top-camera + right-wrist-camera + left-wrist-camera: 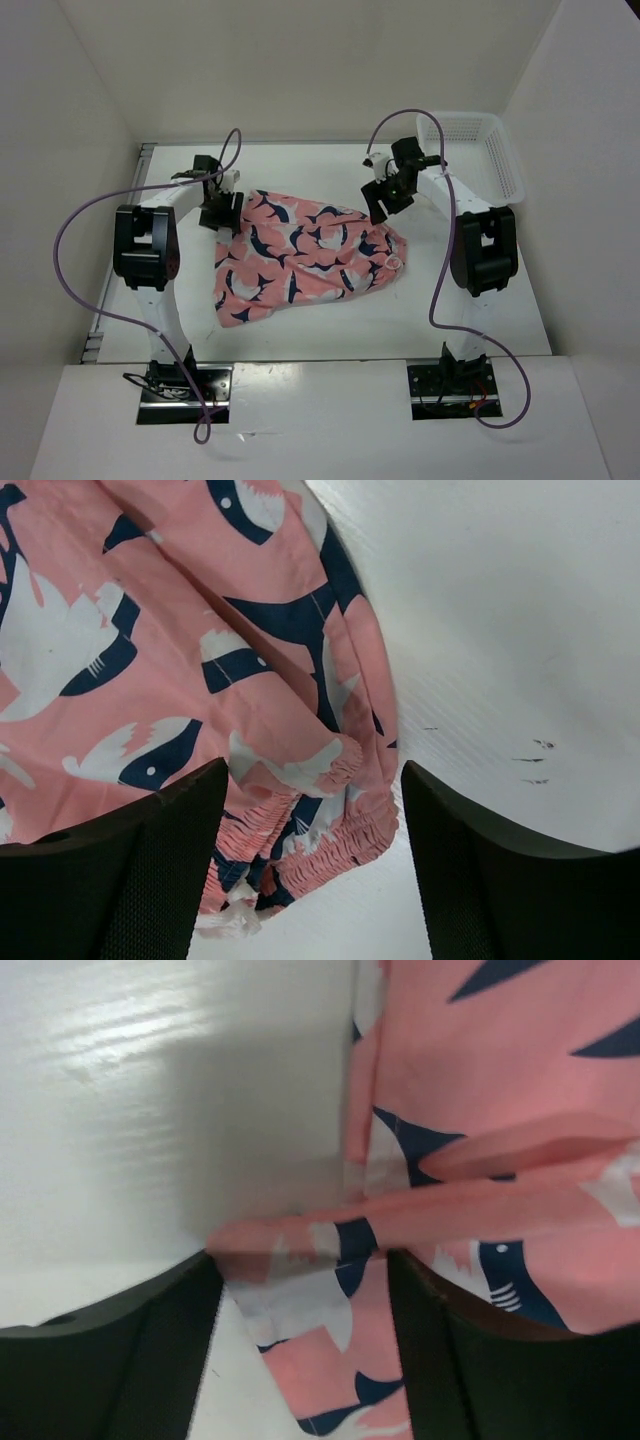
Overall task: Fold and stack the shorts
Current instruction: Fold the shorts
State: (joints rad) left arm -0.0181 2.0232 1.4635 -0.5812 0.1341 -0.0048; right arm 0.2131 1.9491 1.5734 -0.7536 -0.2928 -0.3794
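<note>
The coral-pink shorts (300,255) with navy-and-white fish shapes lie loosely spread in the middle of the white table. My left gripper (218,213) is open at the shorts' far left corner. In the left wrist view the gripper (300,1260) straddles a raised fold at the edge of the cloth (500,1090). My right gripper (385,198) is open and empty, above the shorts' far right part. In the right wrist view the gripper (315,770) hangs over the gathered waistband (330,830) of the shorts (150,630), apart from it.
A white mesh basket (475,150) stands at the far right corner of the table. White walls close in the table on the left, back and right. Bare table (400,310) shows in front of the shorts.
</note>
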